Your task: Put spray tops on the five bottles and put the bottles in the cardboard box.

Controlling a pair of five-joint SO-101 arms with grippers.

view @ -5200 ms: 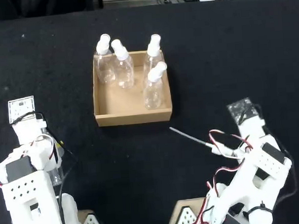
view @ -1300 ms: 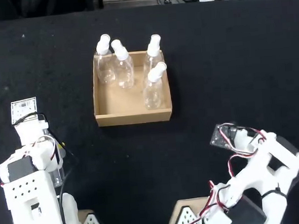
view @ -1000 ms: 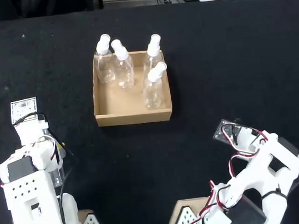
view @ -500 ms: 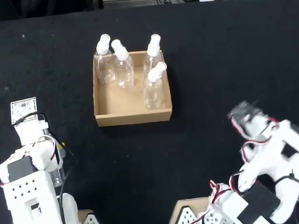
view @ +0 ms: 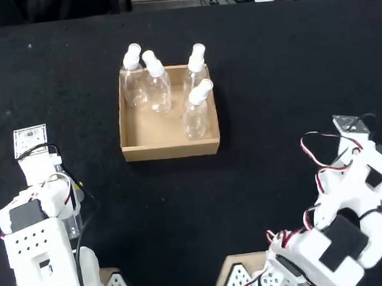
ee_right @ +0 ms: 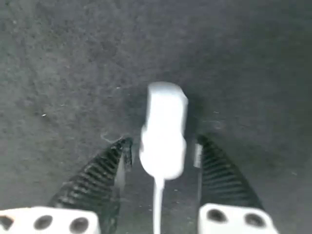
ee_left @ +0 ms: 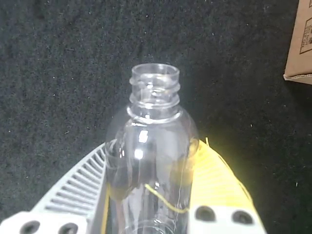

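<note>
Left gripper (ee_left: 153,146): we see it clamped on the sides of a bottle (ee_left: 155,105), which stands upright at the near left of the table (view: 270,60), its neck bare.
Box (view: 170,147): mid-table, well apart from both arms; we count four capped bottles (view: 156,87) upright inside, three toward its far side and one at the near right.
Right gripper (ee_right: 161,144): at the near right, jaws open around a white spray top (ee_right: 165,122), its thin tube running back between them.
</note>
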